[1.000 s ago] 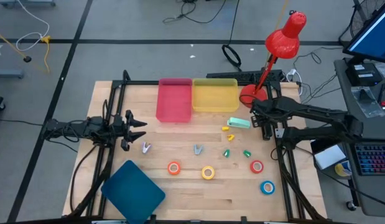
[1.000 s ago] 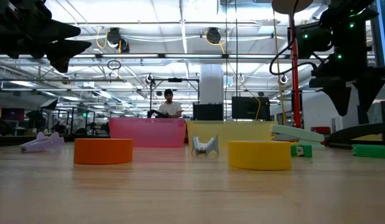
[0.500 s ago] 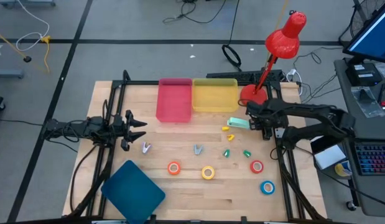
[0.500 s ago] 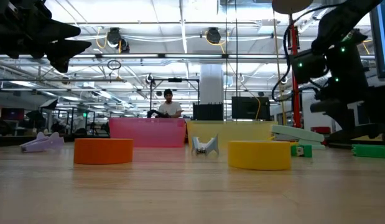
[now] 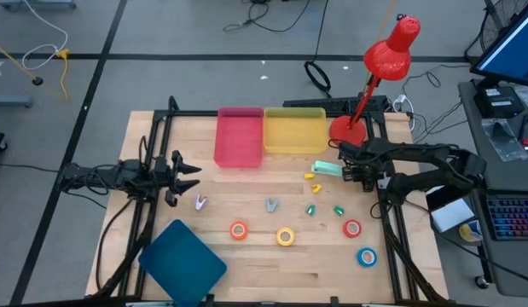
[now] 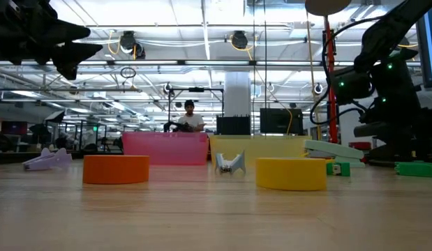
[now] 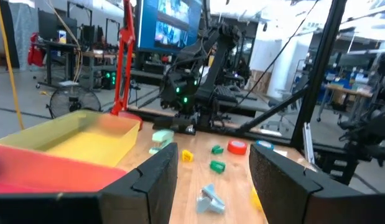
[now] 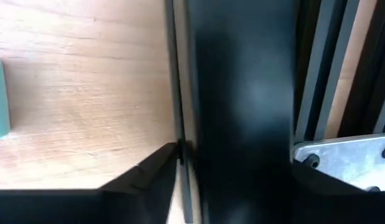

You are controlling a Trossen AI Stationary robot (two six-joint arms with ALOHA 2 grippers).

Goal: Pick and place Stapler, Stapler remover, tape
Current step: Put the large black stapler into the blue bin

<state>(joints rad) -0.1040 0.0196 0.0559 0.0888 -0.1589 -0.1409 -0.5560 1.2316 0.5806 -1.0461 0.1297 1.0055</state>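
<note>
Tool on right arm [image 5: 356, 173] now lower; a second ago stood higher. How far open: partly; whether the opening is changing, cannot tell from these views. No hold on anything seen. Stapler flat on the table [image 5: 246, 281], just beside that tool, unmoved, in front of the yellow tray [image 5: 294, 130].

Judged: closing over the dark thing at the table's right rail, not the stapler, grasp not yet made.

Nearby, untouched: two small yellow pieces [image 5: 312, 177], two green pieces [image 5: 311, 209], two pale removers [image 5: 271, 205]. Farther toward the front edge, four tape rolls: orange [image 5: 238, 229], yellow [image 5: 285, 236], red [image 5: 352, 228], blue [image 5: 367, 256]. Pink tray [image 5: 239, 136] beside the yellow one; neither seen to hold anything.

Left tool [image 5: 188, 175] unchanged at the left edge, parted, empty, waiting.
</note>
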